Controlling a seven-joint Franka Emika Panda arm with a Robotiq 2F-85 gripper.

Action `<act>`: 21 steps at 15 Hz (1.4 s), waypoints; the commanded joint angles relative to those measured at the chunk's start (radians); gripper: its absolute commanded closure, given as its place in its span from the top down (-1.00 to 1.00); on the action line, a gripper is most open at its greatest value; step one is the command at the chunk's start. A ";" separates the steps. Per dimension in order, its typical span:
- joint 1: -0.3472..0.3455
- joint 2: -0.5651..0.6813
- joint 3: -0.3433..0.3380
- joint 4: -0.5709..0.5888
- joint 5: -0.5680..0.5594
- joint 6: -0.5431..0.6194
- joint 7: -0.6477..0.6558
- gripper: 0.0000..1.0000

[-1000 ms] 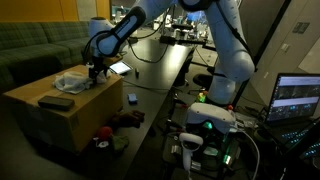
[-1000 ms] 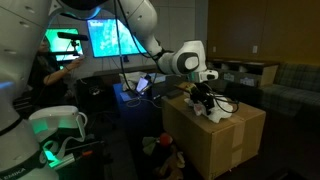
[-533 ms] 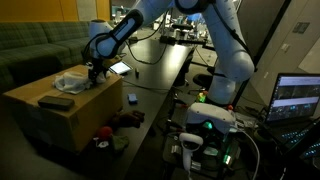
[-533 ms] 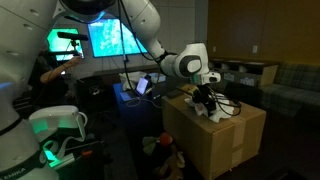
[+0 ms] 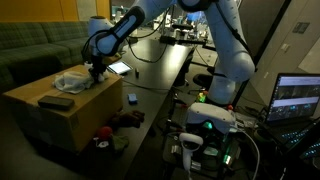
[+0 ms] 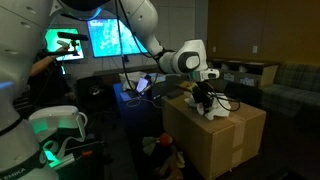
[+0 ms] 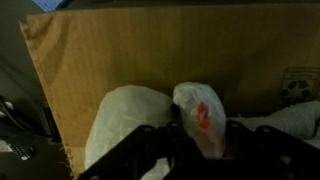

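A large cardboard box [image 5: 45,118] [image 6: 215,140] stands on the long table. A crumpled white plastic bag [image 5: 70,82] [image 6: 222,112] lies on top of it. My gripper [image 5: 95,72] [image 6: 203,100] reaches down onto the box top at the bag's edge. In the wrist view a bunched fold of the bag [image 7: 200,115], with an orange mark on it, stands between my dark fingers. The gripper [image 7: 200,142] is closing on that fold, over the brown box top [image 7: 150,50].
A flat dark object [image 5: 56,101] lies on the box near the bag. The long dark table [image 5: 150,75] carries a lit tablet [image 5: 119,68] and a small flat blue block [image 5: 131,99]. Red clutter [image 5: 105,140] sits on the table; a sofa [image 5: 35,50] lies behind.
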 commanded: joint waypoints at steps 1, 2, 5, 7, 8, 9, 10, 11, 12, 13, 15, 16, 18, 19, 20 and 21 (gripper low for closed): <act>0.024 -0.134 -0.026 -0.142 -0.017 0.021 0.010 -0.94; 0.023 -0.169 -0.027 -0.179 -0.017 0.022 0.009 -0.97; 0.022 -0.311 -0.040 -0.328 -0.029 0.039 0.040 -0.93; 0.023 -0.396 -0.060 -0.425 -0.063 0.052 0.087 -0.94; 0.018 -0.437 -0.068 -0.468 -0.085 0.052 0.113 -0.94; 0.013 -0.473 -0.079 -0.521 -0.117 0.071 0.152 -0.94; 0.006 -0.503 -0.087 -0.564 -0.147 0.079 0.185 -0.94; -0.007 -0.531 -0.094 -0.613 -0.172 0.092 0.215 -0.94; -0.019 -0.551 -0.100 -0.649 -0.206 0.099 0.252 -0.94; -0.035 -0.564 -0.103 -0.688 -0.229 0.116 0.280 -0.95; -0.073 -0.574 -0.114 -0.753 -0.272 0.152 0.330 -0.95; -0.091 -0.568 -0.117 -0.775 -0.283 0.173 0.345 -0.95; -0.123 -0.535 -0.128 -0.810 -0.297 0.229 0.362 -0.95; -0.137 -0.511 -0.138 -0.818 -0.306 0.258 0.374 -0.97; -0.148 -0.485 -0.147 -0.825 -0.311 0.288 0.379 -0.96; -0.159 -0.450 -0.161 -0.823 -0.304 0.320 0.363 -0.96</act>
